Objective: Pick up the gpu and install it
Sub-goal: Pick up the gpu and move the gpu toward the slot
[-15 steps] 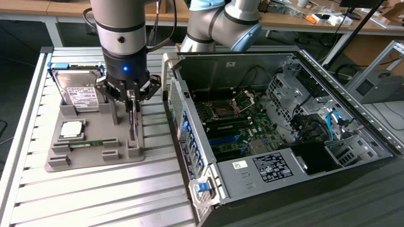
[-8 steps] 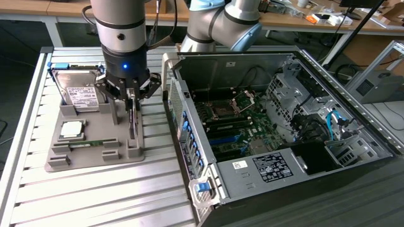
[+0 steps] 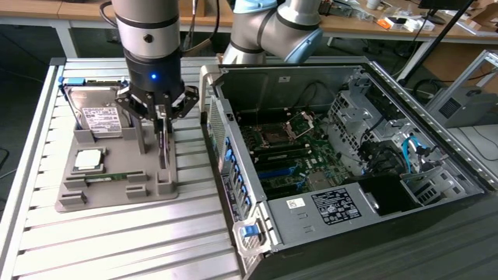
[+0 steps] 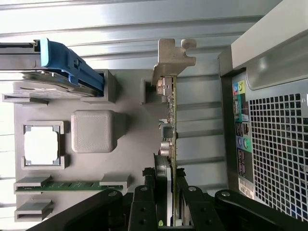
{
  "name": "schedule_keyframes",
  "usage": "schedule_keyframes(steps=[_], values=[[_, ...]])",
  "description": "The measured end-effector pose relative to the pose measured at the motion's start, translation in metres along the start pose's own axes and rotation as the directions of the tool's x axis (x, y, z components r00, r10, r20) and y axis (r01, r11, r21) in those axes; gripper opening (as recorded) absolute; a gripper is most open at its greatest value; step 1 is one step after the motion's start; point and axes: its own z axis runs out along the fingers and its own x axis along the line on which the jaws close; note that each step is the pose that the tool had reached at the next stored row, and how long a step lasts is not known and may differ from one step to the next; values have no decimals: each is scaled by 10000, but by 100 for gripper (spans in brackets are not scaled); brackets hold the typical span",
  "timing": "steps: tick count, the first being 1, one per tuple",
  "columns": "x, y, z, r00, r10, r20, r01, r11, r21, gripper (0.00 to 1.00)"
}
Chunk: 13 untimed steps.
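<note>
The gripper [image 3: 160,112] hangs over the tray [image 3: 109,198], its fingers clamped on the top edge of the gpu [image 3: 164,149]. In the exterior view the gpu stands on edge in a slot at the tray's 3 o'clock side. The open case [image 3: 311,224] lies at 3 o'clock of the tray. The drive [image 3: 97,119] sits at the tray's 11 o'clock.

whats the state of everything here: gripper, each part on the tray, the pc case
gripper: shut on the gpu's upper edge
gpu: upright on edge at its tray slot, gripped
hard drive: propped up in its tray holder
processor: lying flat in its tray pocket
memory stick: seated in its tray slot
computer case: side open, motherboard exposed
</note>
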Motion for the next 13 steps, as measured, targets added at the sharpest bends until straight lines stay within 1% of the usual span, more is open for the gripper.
schedule_keyframes(steps=[13], values=[[-3, 6, -118, 10000, 1, -1, -1, 10000, -14, 27]])
